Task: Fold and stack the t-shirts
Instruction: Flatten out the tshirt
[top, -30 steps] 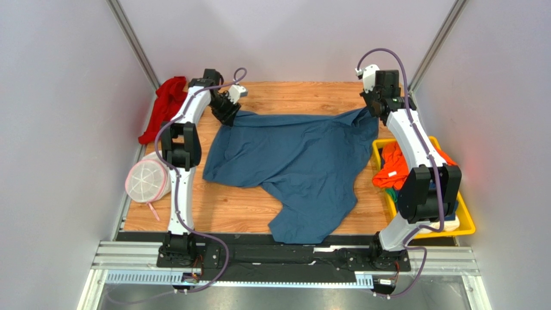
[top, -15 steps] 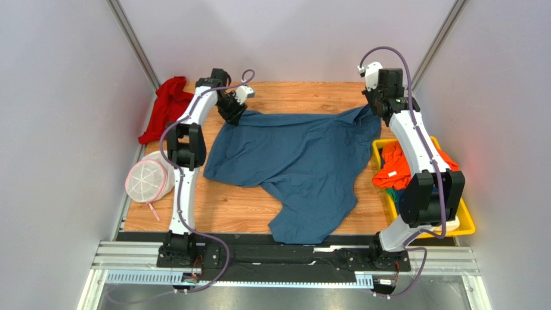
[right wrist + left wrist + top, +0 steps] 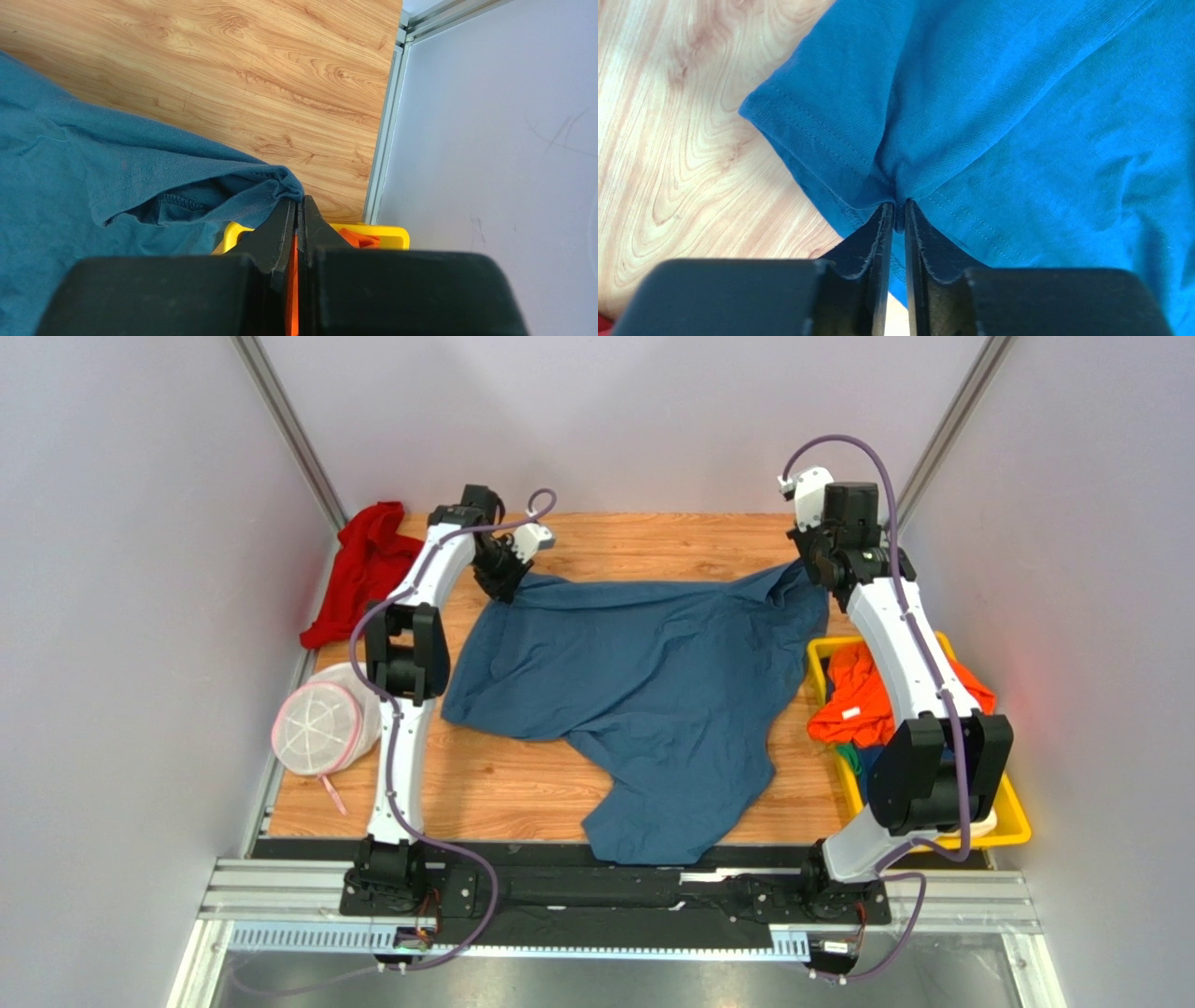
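The blue t-shirt [image 3: 631, 686] is pinched at its two far corners: the left gripper [image 3: 898, 208] has its fingers [image 3: 875, 234] pressed together on a small gather of hem, and the right gripper [image 3: 297, 206] is likewise clamped on a bunched fold at its tips. Outward from those grips the shirt lies spread but rumpled across the middle of the wooden table [image 3: 491, 791], its near end (sleeve or tail, hard to tell) reaching the front edge. The right corner sits just beside the yellow bin [image 3: 1013, 823] holding an orange shirt [image 3: 853, 711]. Both bites look shallow, so I judge a hard pull apart could slip the hem from one; a lift could also drag cloth against the bin rim and snag.
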